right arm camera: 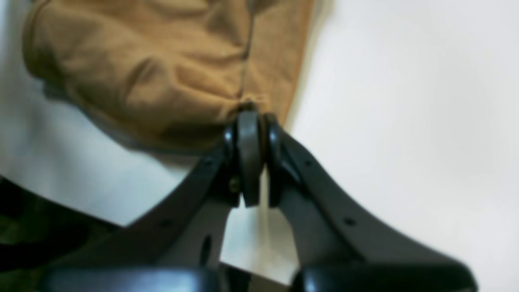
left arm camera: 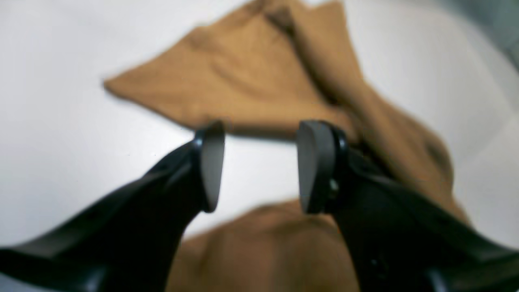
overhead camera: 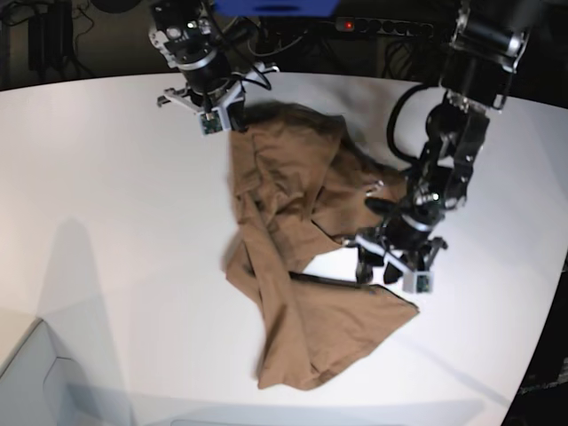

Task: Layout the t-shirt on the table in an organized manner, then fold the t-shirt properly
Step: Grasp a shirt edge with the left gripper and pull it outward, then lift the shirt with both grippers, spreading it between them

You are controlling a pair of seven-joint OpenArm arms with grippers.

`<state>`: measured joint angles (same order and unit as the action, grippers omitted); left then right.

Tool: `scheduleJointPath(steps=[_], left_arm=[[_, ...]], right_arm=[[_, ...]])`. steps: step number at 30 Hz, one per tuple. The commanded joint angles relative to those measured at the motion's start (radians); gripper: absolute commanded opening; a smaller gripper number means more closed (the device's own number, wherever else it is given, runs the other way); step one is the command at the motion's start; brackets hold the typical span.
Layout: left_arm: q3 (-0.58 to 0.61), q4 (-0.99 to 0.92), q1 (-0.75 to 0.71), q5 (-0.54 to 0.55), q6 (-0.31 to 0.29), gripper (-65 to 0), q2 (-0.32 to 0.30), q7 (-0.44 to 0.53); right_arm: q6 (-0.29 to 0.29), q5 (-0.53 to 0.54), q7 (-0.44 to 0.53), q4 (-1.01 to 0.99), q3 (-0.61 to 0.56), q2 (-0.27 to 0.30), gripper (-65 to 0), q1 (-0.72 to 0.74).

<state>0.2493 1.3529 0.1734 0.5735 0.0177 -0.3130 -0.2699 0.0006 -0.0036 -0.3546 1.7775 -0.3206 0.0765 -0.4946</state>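
Observation:
The brown t-shirt (overhead camera: 284,222) lies crumpled and twisted on the white table (overhead camera: 115,222), running from the far middle toward the front. My right gripper (overhead camera: 238,124) is at the shirt's far edge. In the right wrist view it (right arm camera: 253,117) is shut on a bunched fold of the t-shirt (right arm camera: 162,73). My left gripper (overhead camera: 377,266) hovers over the shirt's right side. In the left wrist view it (left arm camera: 259,138) is open and empty, with bare table (left arm camera: 48,101) between its fingers and the t-shirt (left arm camera: 243,81) beyond and below.
A power strip (overhead camera: 346,25) with a red light and cables lie behind the table's far edge. The table's curved edge runs down the right side (overhead camera: 546,266). Dark floor (right arm camera: 24,227) shows past the table edge in the right wrist view.

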Motion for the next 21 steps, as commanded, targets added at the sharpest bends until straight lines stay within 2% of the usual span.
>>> scheduleJointPath(steps=[1, 5, 9, 17, 21], left_arm=[[-0.038, 0.061, -0.024, 0.004, -0.005, -36.6, -0.008, 0.037], [-0.189, 0.194, -0.228, 0.004, -0.006, -36.6, -0.002, 0.037], [-0.275, 0.291, -0.364, 0.004, -0.011, -36.6, -0.004, 0.037], [-0.302, 0.345, -0.493, 0.004, -0.014, -36.6, -0.010, 0.037], [-0.299, 0.346, -0.529, 0.004, -0.014, -36.6, -0.002, 0.037]], right_arm=[[0.002, 0.000, 0.022, 0.032, 0.001, -0.001, -65.0, -0.003], [0.002, 0.000, 0.022, 0.101, 0.002, 0.003, -65.0, -0.003], [0.002, 0.000, 0.022, 0.183, 0.007, 0.004, -65.0, -0.003], [0.002, 0.001, 0.029, 0.262, 0.070, -0.005, -65.0, 0.063], [0.002, 0.001, 0.029, 0.262, 0.081, -0.067, -65.0, 0.118]])
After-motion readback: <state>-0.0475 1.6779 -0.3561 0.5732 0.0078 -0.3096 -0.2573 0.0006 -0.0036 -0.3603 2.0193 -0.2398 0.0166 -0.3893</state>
